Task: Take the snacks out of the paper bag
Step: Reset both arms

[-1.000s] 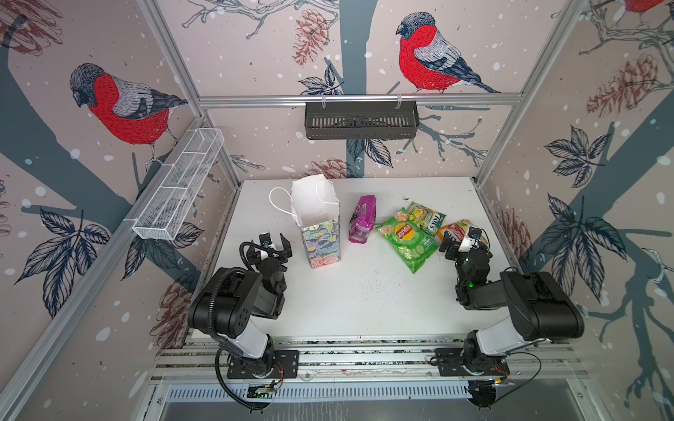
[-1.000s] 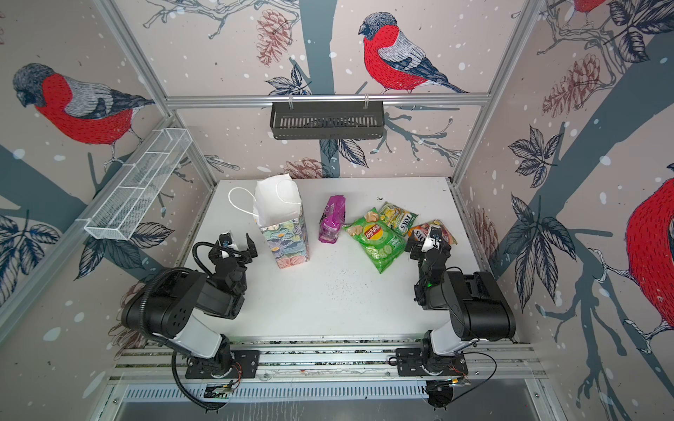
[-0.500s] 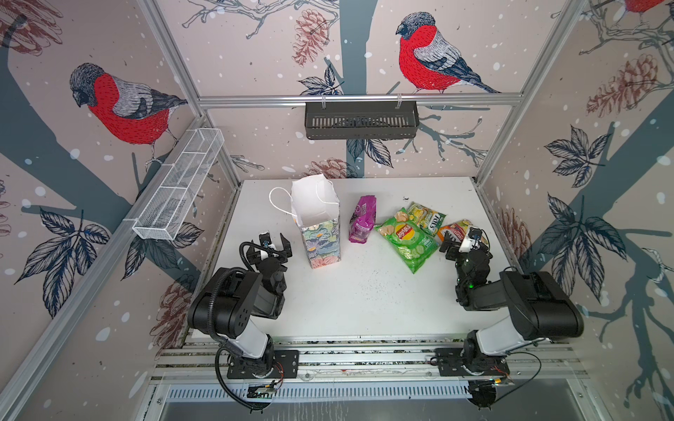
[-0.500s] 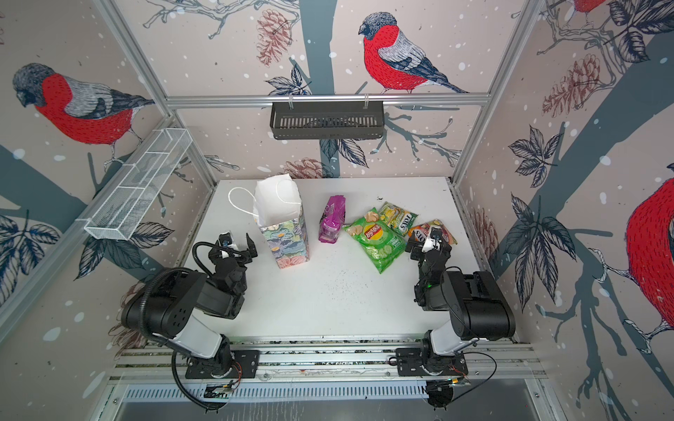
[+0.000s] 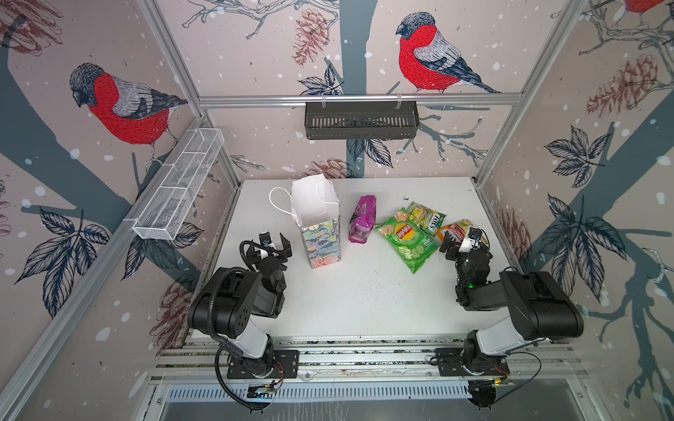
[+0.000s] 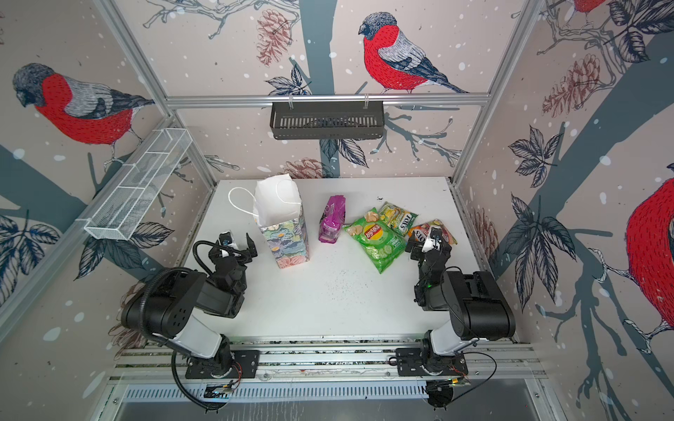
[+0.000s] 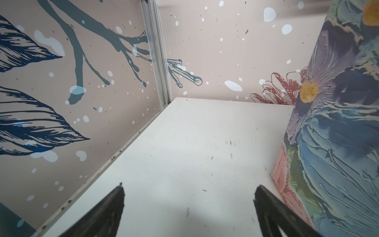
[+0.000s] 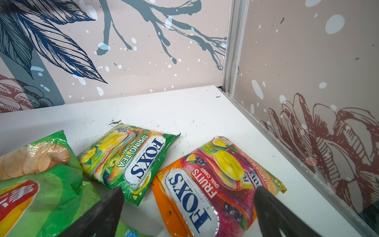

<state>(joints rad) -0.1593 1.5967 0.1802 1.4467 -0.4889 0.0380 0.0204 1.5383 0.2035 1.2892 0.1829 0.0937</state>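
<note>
while paper bag stands upright at left on surface, snacks lie outside to its right: purple packet, large green chip bag, yellow-green packet, orange packet. left fingers spread wide, empty, just beside bag. right fingers spread wide, empty, at orange packet's near end.
</note>
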